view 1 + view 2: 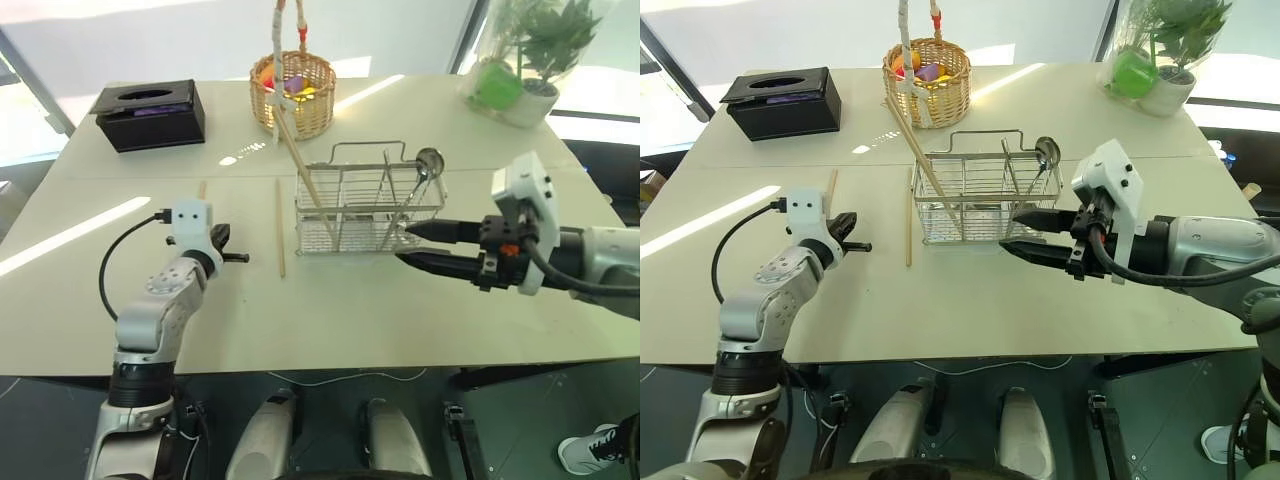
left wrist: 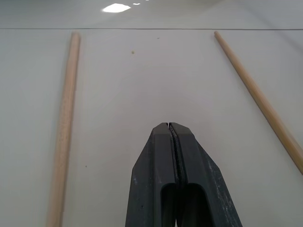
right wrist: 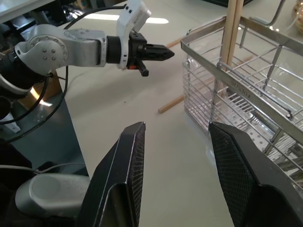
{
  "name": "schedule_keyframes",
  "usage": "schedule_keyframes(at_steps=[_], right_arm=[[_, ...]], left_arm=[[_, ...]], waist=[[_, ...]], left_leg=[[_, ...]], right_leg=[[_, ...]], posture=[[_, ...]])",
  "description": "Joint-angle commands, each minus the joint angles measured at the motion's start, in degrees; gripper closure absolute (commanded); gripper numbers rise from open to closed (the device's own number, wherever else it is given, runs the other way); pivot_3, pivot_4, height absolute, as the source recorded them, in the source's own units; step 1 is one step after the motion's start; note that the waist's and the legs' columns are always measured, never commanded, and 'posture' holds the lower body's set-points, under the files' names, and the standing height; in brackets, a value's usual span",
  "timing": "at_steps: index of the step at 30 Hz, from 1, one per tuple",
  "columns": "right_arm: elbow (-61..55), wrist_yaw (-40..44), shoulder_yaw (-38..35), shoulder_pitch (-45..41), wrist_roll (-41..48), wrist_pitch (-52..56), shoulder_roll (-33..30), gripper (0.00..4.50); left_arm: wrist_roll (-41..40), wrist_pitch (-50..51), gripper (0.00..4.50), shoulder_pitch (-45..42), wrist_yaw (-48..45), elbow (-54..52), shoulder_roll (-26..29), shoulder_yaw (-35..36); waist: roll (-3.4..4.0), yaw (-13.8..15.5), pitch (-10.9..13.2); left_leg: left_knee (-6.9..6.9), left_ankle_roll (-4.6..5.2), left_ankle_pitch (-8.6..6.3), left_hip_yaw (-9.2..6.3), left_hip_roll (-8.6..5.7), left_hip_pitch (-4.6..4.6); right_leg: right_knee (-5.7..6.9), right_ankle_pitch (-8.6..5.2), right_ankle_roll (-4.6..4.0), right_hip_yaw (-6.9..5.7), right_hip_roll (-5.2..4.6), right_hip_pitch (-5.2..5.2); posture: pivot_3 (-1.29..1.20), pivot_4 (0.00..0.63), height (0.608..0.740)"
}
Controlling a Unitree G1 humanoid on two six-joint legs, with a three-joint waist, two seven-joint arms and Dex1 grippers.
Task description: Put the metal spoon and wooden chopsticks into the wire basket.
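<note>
Two empty grippers, left [image 2: 173, 130] closed, right [image 3: 177, 137] parted; three chopsticks [image 1: 280, 228], one spoon [image 1: 428, 160].

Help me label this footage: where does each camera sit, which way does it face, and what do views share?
Head stereo pair: looks forward and down over both arms at the wire basket on the table.
Left wrist: looks along the shut left gripper at two wooden chopsticks.
Right wrist: looks between the open right gripper jaws at the basket.
Shared: the left gripper shows in the right wrist view too.

No readable text, labels, brands or numbers on anything.
</note>
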Motion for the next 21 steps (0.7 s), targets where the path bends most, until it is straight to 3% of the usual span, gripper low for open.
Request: schedule_keyframes(at_steps=[1,9,15,21], right_arm=[[-1.8,1.5,-0.6,0.3,0.6,-1.3,-1.6,2.30],[-1.2,4.1,-0.4,-0.1,0.7,-1.3,-4.2,2.30],[-0.5,4.6,1.2,-0.4,-1.2,-2.5,-3.9,2.30],[0.3,5.3,3.2,-0.8,-3.2,-4.0,-3.1,2.33]], left_arm=[[1.8,1.3,4.50,-3.2,1.6,0.0,-1.7,0.0],[3.1,6.8,4.50,-8.6,2.9,-2.1,-2.8,1.3],[1.6,16.9,4.50,-8.6,5.3,-7.1,-3.3,6.0],[2.3,20.9,1.70,-7.9,4.9,-10.5,-1.9,8.3]], waist=[[0.00,0.0,0.0],[-0.11,-0.2,0.1],[-0.13,0.0,0.1],[-0.14,0.1,0.1]], left_leg=[[0.02,0.03,0.02,0.00,-0.01,-0.13],[0.15,0.04,0.03,0.01,-0.01,-0.11],[0.21,0.04,0.03,-0.02,-0.01,-0.11],[0.37,0.02,0.02,-0.02,-0.01,-0.13]], right_leg=[[0.00,0.05,0.08,-0.01,0.01,-0.13],[0.02,0.16,0.29,-0.05,0.05,-0.06],[0.05,0.17,0.30,-0.06,0.07,-0.05],[0.07,0.18,0.32,-0.06,0.09,0.01]], posture=[[0.00,0.150,0.740],[0.00,0.150,0.740],[0.00,0.150,0.740],[0.00,0.150,0.740]])
